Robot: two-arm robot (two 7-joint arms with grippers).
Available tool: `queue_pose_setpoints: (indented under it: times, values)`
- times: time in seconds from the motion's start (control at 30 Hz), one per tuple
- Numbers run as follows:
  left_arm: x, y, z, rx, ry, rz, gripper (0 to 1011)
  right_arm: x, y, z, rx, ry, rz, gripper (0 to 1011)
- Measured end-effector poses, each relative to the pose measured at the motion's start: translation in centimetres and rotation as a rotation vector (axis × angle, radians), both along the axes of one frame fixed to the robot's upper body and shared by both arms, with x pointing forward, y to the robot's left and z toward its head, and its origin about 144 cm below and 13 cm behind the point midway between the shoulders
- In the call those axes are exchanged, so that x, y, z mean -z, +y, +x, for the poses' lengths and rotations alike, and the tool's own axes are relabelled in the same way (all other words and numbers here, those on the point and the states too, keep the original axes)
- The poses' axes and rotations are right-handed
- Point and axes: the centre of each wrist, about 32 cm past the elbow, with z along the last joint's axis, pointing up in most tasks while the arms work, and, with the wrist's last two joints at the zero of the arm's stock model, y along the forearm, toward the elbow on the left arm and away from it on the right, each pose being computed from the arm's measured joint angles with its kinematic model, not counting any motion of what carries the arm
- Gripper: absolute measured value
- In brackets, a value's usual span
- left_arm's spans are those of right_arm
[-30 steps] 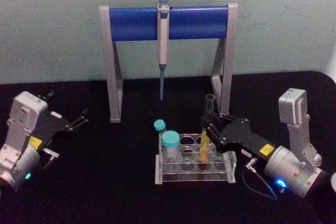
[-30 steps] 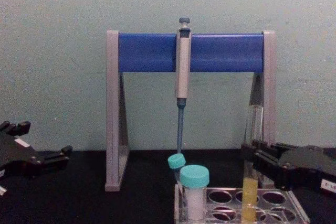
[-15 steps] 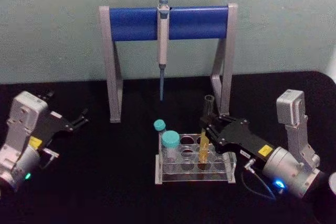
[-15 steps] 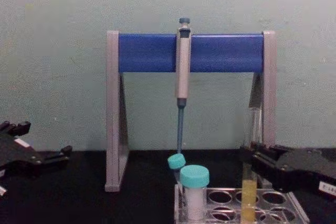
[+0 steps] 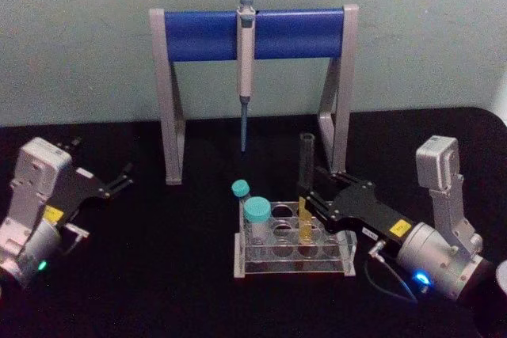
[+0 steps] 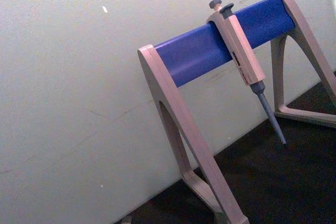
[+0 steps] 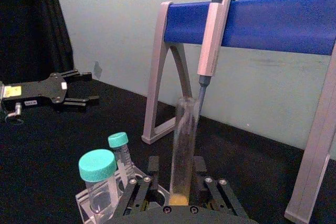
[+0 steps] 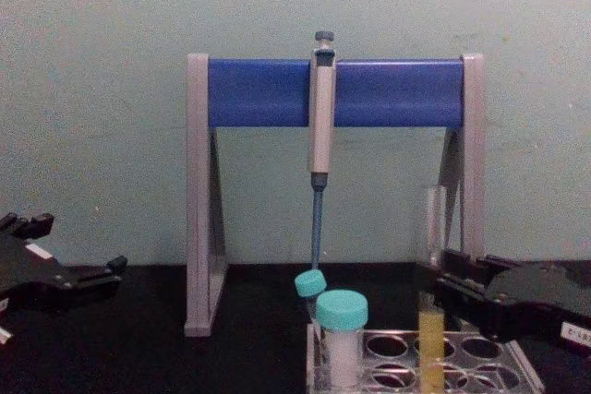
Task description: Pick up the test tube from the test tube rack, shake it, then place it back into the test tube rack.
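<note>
The tube [image 5: 305, 187] is a tall, thin stick of clear glass with an open top. Yellow-orange liquid fills its lower part. It stands almost upright in the rack [image 5: 293, 257], in a hole near the rack's middle, and its top pokes high above the rack. The rack is a low box of see-through plastic with round holes in rows on top. It sits on the black table [image 5: 158, 275], near the middle.

The right gripper [image 5: 310, 205] is black metal and flat. It reaches in from 4 o'clock. Its jaws are opening around the tube, letting go of the glass just above the rack. In the right wrist view the tube [image 7: 184, 150] rises straight up between the jaws, with the yellow showing at its foot.

Two short vials with round teal caps [image 5: 252, 213] stand at the rack's 9 o'clock end.

Behind the rack, at 12 o'clock, is a stand [image 5: 253, 35] with grey legs and a fat blue bar. A grey pipette [image 5: 245, 69] with a thin blue tip hangs from the bar.

The left gripper [image 5: 121, 179] rests at 9 o'clock, well apart from the rack. Its jaws are open and hold nothing.
</note>
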Motion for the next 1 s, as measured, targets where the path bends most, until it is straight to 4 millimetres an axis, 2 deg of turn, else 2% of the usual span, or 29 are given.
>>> queue_pose_setpoints:
  times: [0.37, 0.4, 0.5, 0.63, 1.0]
  values:
    - [0.0, 0.0, 0.0, 0.0, 0.0, 0.0, 1010, -0.03, 0.0, 0.01, -0.001, -0.001, 0.001, 737]
    - [0.0, 0.0, 0.0, 0.0, 0.0, 0.0, 1009, -0.03, 0.0, 0.02, -0.001, -0.001, 0.001, 792]
    - [0.0, 0.0, 0.0, 0.0, 0.0, 0.0, 1010, -0.03, 0.0, 0.02, -0.001, -0.002, 0.001, 847]
    - [0.0, 0.0, 0.0, 0.0, 0.0, 0.0, 1010, -0.03, 0.0, 0.01, -0.001, -0.002, 0.001, 981]
    - [0.0, 0.0, 0.0, 0.0, 0.0, 0.0, 1010, -0.03, 0.0, 0.02, -0.001, -0.002, 0.002, 1000]
